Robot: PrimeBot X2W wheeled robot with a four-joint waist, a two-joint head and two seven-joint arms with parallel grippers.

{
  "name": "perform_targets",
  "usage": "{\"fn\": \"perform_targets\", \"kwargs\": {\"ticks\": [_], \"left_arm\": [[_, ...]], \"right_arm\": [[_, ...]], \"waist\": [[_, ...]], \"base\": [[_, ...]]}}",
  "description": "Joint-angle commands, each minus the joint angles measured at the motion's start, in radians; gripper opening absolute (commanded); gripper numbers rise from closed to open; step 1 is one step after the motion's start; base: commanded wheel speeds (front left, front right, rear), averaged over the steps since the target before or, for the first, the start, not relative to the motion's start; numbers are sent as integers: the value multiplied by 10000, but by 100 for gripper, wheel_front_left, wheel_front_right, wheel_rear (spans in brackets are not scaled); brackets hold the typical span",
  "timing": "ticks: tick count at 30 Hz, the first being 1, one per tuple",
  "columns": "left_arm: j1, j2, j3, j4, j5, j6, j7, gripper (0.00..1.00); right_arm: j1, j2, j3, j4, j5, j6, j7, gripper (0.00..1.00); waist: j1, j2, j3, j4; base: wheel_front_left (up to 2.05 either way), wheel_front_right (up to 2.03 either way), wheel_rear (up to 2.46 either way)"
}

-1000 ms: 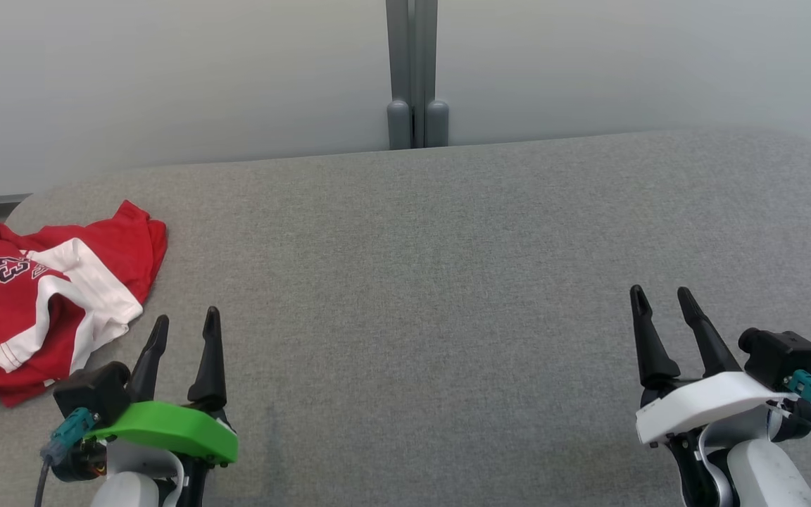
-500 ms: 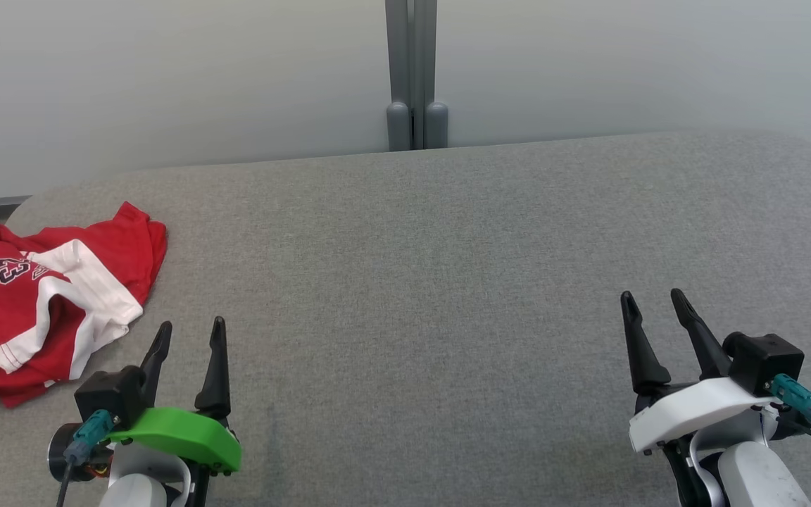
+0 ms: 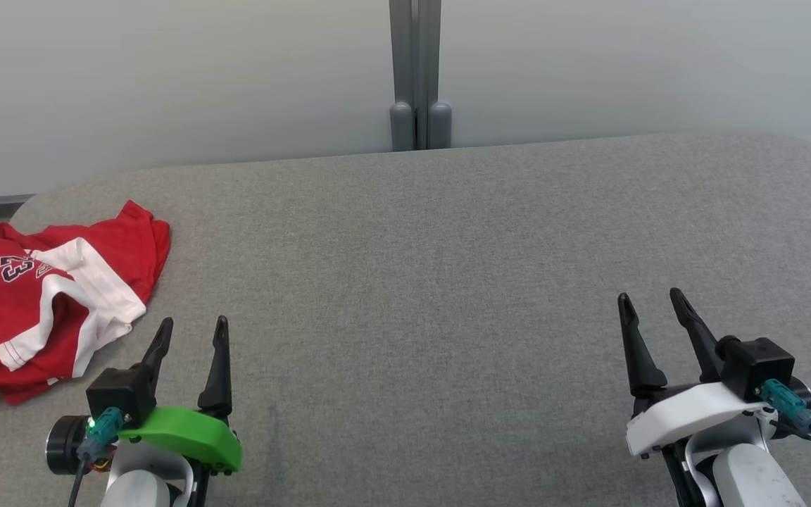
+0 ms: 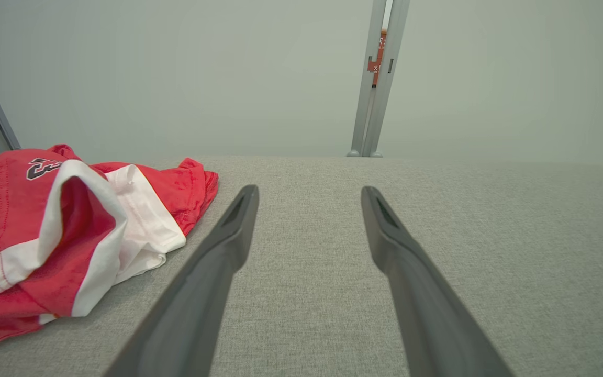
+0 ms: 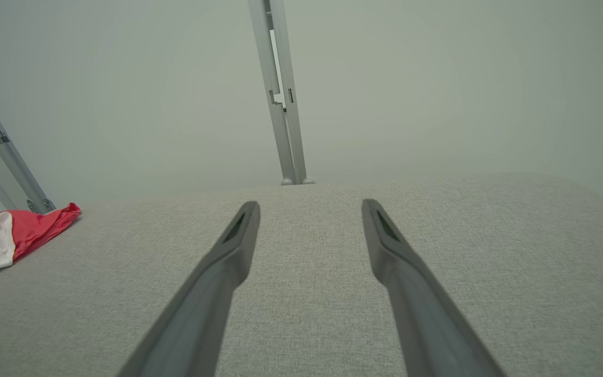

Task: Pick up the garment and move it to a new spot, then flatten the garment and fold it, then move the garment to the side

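Garment (image 3: 39, 296), red with white panels and a dark number print, lies crumpled at the left end of the surface (image 3: 419, 267), close to the far-left corner. Part of it runs past the left side of the head view. Its white fold faces the near edge, and one red flap points toward the far edge. It lies loose, with nothing holding it.

Just right of the garment, by the near edge, sits the left gripper (image 3: 193, 322) under a green cover. Its two dark fingers are spread apart with only bare grey cloth between them, and they point toward the far edge. In the left wrist view the garment lies to the left of the left finger, near it but not touching.

The middle of the surface is grey woven fabric, and its far corners are rounded. Behind the middle of the far edge a grey post (image 3: 416, 70) stands against a pale wall (image 3: 166, 84).

Toward the right end, by the near edge, sits the right gripper (image 3: 649, 294) under a white cover. Its fingers are also spread wide and hold nothing. It is well apart from the garment, and its tips lean slightly toward the left end.
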Motion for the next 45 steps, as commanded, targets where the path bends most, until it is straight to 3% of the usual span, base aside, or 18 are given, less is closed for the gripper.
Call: {"fn": "perform_targets", "kwargs": {"ticks": [1, 19, 37, 45], "left_arm": [[-182, 48, 5, 0, 182, 29, -90, 100], [-290, -94, 344, 212, 444, 148, -269, 100], [-354, 1, 1327, 62, 127, 422, -268, 100], [-200, -124, 1648, -35, 77, 354, -268, 100]], "right_arm": [[34, -15, -3, 10, -206, 7, -110, 100], [31, 20, 56, 14, -477, 6, -286, 100], [-427, -1, 576, -629, -485, 6, -114, 100], [-588, -43, 601, -743, -547, 5, -23, 100]], "waist": [[0, 0, 2, 5], [0, 0, 97, 418], [0, 0, 600, 3171], [0, 0, 880, 3913]], "base": [[0, 0, 0], [0, 0, 0], [0, 0, 0], [0, 0, 0]]}}
